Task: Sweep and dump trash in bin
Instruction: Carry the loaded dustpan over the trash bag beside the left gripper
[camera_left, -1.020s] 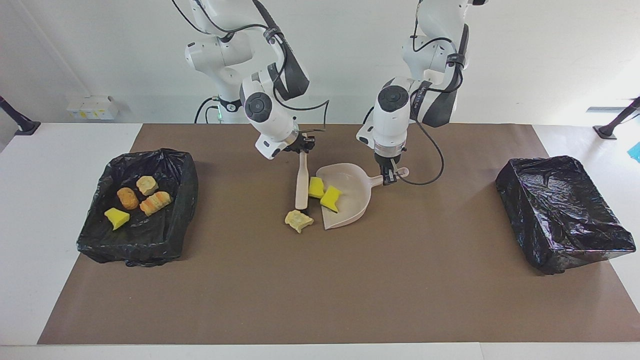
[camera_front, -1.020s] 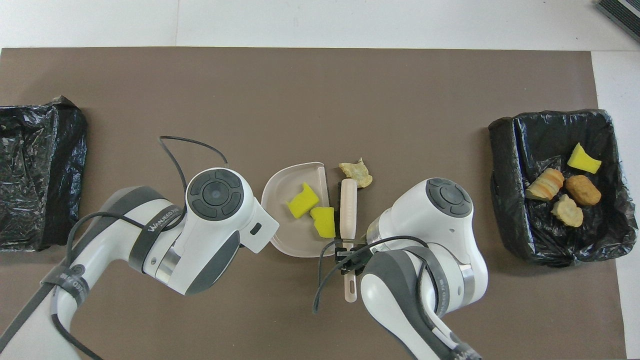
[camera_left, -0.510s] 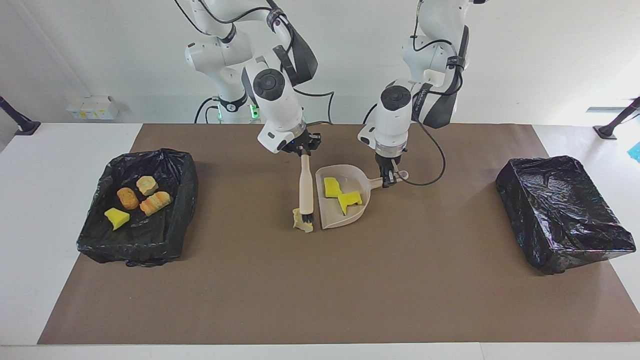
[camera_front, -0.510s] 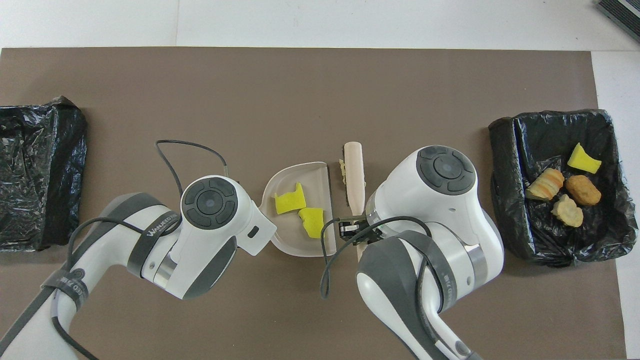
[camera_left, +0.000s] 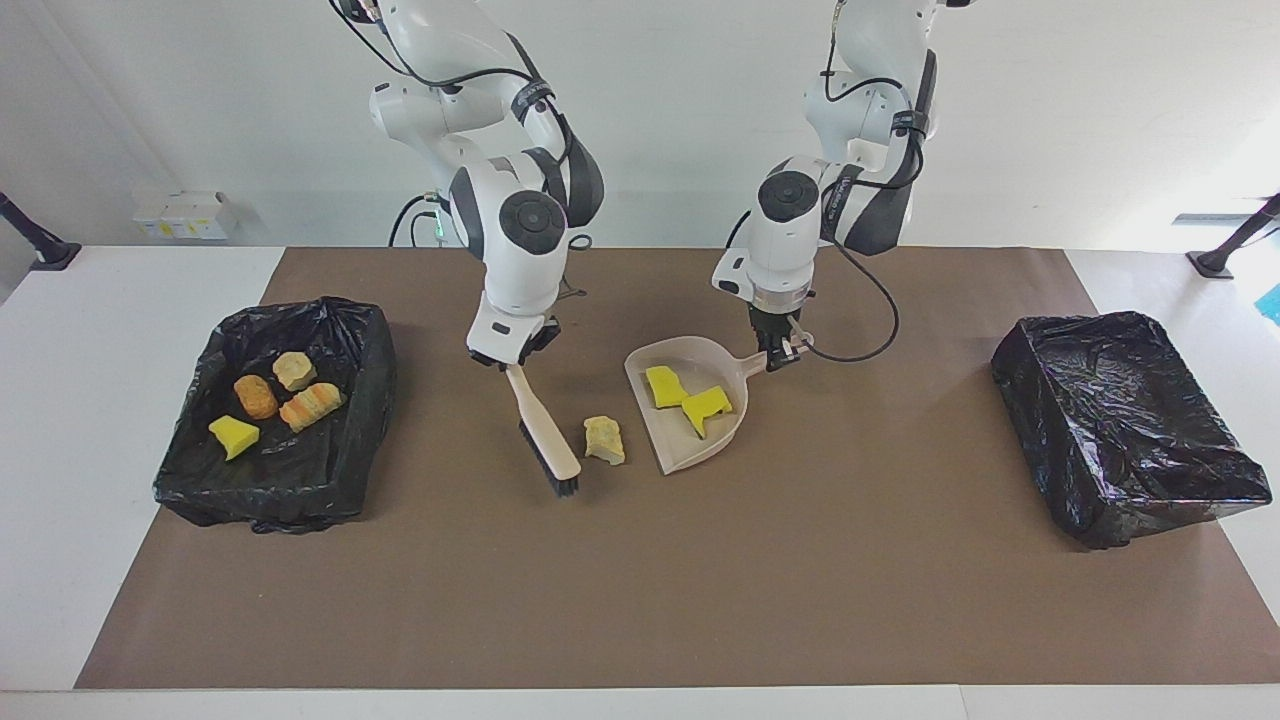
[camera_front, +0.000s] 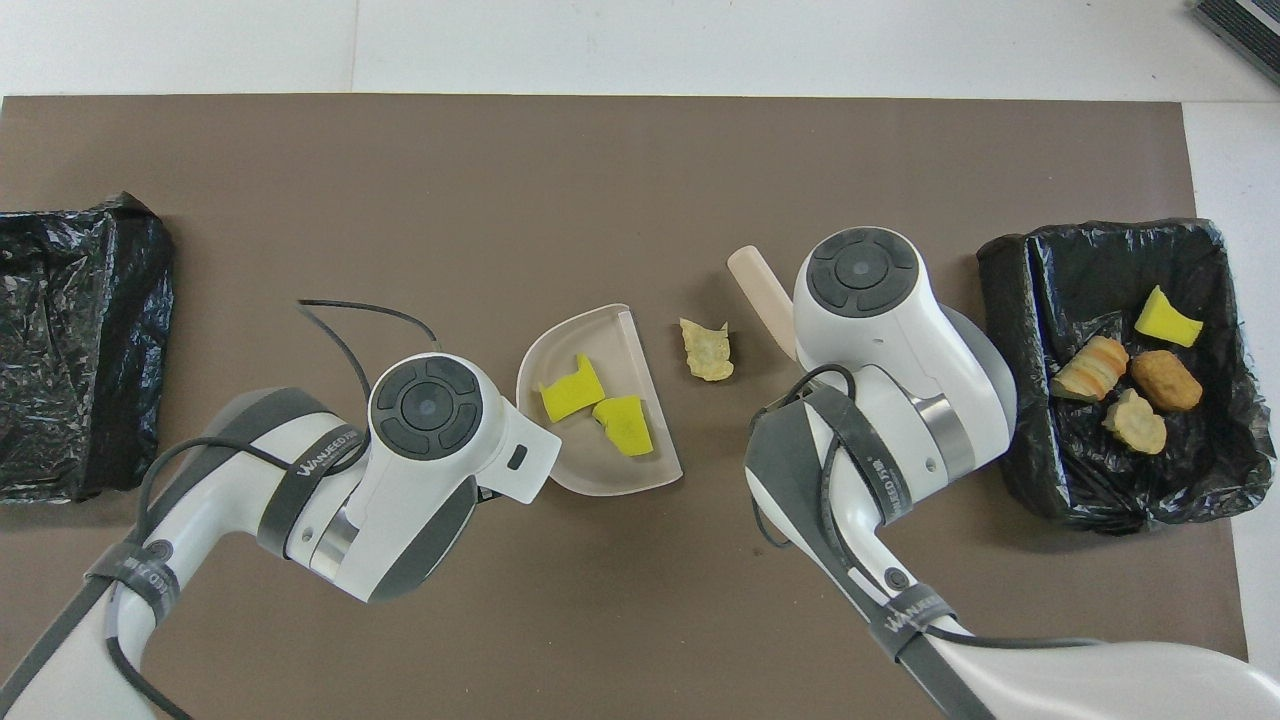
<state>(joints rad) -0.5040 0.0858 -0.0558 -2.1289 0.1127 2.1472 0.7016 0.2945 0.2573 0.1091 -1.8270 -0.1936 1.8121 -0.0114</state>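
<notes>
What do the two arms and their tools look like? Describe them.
Both arms are glossy white with rounded segments, dark grey joint caps and dark grey bands printed with white lettering. A loose black cable runs along each arm to its wrist. The left tool is a pale dustpan and the right tool is a brush with a pale handle and dark bristles.

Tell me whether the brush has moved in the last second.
Yes. The brush has swung away from the dustpan toward the bin holding trash, and now slants with the pale lump between it and the dustpan.
</notes>
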